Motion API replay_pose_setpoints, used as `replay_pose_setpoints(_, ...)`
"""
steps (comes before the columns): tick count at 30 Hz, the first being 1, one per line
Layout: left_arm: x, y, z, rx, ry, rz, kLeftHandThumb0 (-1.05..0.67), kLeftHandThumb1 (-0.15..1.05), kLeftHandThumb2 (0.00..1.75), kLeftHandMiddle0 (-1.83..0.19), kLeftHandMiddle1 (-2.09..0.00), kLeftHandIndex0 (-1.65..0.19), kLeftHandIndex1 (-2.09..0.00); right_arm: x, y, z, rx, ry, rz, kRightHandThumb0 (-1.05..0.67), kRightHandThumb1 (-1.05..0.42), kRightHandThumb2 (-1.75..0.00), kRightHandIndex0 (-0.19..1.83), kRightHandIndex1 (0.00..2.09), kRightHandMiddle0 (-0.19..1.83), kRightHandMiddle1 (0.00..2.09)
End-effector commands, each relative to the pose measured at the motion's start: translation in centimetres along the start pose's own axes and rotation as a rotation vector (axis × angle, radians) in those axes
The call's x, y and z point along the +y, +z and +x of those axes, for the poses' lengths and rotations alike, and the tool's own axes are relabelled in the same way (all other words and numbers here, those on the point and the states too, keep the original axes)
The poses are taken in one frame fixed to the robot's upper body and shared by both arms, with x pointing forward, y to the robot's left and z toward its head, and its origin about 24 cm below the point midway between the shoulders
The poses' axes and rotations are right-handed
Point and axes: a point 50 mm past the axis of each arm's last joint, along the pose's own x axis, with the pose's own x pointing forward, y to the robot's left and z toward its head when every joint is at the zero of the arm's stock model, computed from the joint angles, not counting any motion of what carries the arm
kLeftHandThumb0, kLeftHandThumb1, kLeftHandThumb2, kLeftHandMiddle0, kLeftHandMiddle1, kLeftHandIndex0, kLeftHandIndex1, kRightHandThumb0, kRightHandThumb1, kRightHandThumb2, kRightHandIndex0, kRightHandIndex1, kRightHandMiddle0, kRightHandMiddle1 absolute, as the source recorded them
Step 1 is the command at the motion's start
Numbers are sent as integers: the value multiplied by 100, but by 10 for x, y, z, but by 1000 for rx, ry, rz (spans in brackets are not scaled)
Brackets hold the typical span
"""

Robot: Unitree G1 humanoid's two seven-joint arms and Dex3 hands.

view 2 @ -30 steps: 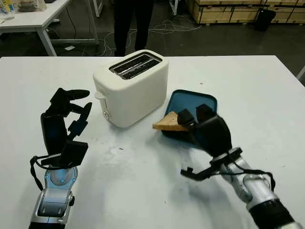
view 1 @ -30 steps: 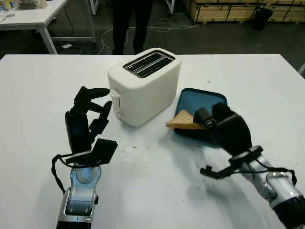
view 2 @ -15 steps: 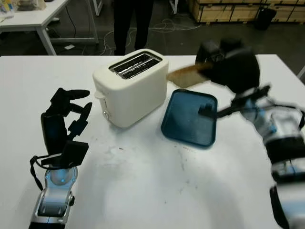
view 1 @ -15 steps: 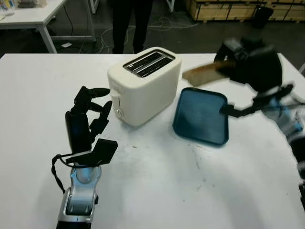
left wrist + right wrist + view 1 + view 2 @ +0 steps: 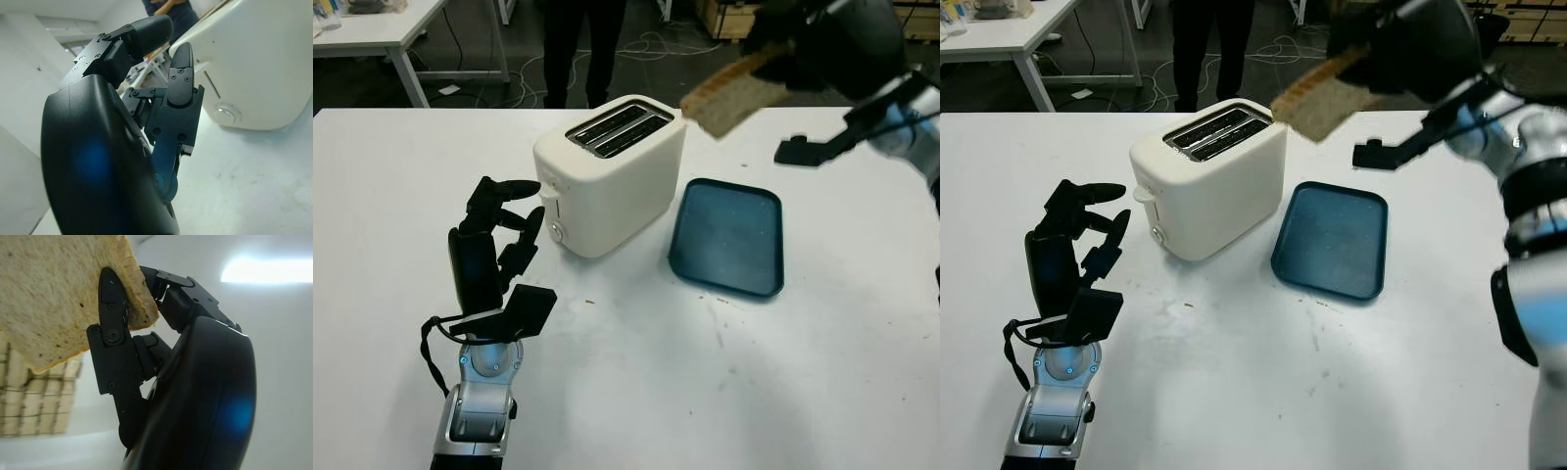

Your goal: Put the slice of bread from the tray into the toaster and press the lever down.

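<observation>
My right hand (image 5: 781, 61) is raised high at the top right, shut on the slice of bread (image 5: 732, 98), which hangs in the air just right of and above the white toaster (image 5: 607, 176). The wrist view shows black fingers (image 5: 113, 333) pinching the slice of bread (image 5: 54, 298). The toaster's two slots (image 5: 619, 129) face up and its lever (image 5: 549, 199) sits on the left end. The blue tray (image 5: 727, 235) lies bare to the toaster's right. My left hand (image 5: 505, 217) stands upright above the table, open, beside the lever end of the toaster (image 5: 254, 63).
A person's legs (image 5: 576, 44) stand behind the white table (image 5: 636, 392). Another white table (image 5: 382, 39) is at the back left, with cables on the floor and wooden crates (image 5: 724, 15) at the back right.
My right hand lifted the bread off the blue tray, swung it up and back, and now carries it higher and closer to the toaster's top. The left hand stayed put.
</observation>
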Motion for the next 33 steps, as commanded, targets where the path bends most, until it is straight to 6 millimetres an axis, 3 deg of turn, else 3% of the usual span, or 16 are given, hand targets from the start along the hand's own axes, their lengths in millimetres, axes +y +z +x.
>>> replay_pose_setpoints(1,-1,3,2,-13,1,0,-20,92,19,-58,-156,-51,-101,-7,5,15,-35,-26,-44,-53,-92,-46,108,173,85,166)
replay_pose_setpoints(10,-3,3,1,-14,0,6,-19,92,19,-59,-155,-51,-100,-21,21,47,-200,-53,-228,-59,-92,-62,114,175,83,175)
replay_pose_setpoints(20,-8,5,-1,-10,2,-9,-19,92,21,-60,-156,-51,-100,-31,43,77,-326,-52,-392,-57,-92,-48,116,175,86,175)
replay_pose_setpoints(33,-9,5,-3,-3,7,-9,-18,92,21,-59,-156,-51,-99,-19,59,84,-422,-4,-530,-55,-92,-38,120,175,85,175)
